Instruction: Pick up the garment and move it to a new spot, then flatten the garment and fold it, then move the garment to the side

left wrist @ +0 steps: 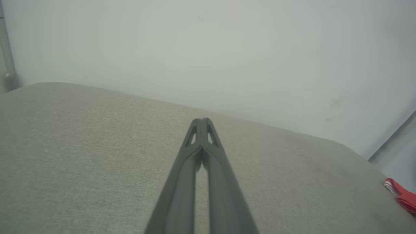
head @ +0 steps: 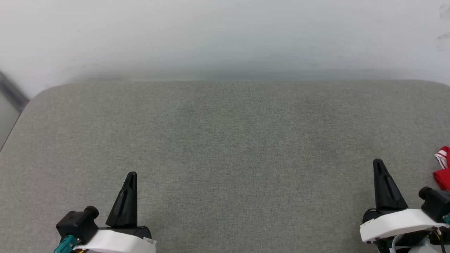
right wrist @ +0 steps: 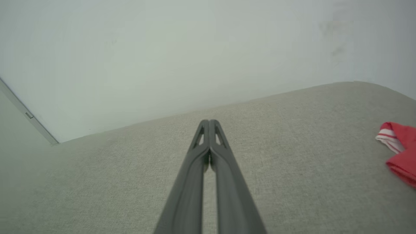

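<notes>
Leftmost, the left gripper (head: 131,175) is held well above the near edge of the grey upholstered surface (head: 225,140), pointing away toward the pale wall (head: 225,35). In the left wrist view its two long fingers meet at the tips with nothing between them.

The right gripper (head: 378,162) is at the lower right in the same pose. In the right wrist view its tips are pressed together and hold nothing.

Far right, just past the right gripper and apart from it, the garment (head: 443,172) lies on the surface at the edge of the head view. Red cloth and a bit of white-and-red striped trim are in sight, bunched or doubled over. How the rest of it lies cannot be told, as the picture's edge cuts it off.

Judgement: this fits two stages. Either the jersey is a loose heap waiting to be carried to the middle, or it is a folded bundle set aside with both arms back at rest. The visible corner does not settle which.

Handling note, for any grasp on it: the jersey looks thin and limp. The fingers would need to part before descending, then bite near the trim or a seam and lift slowly, so the layers do not drag or slip.
</notes>
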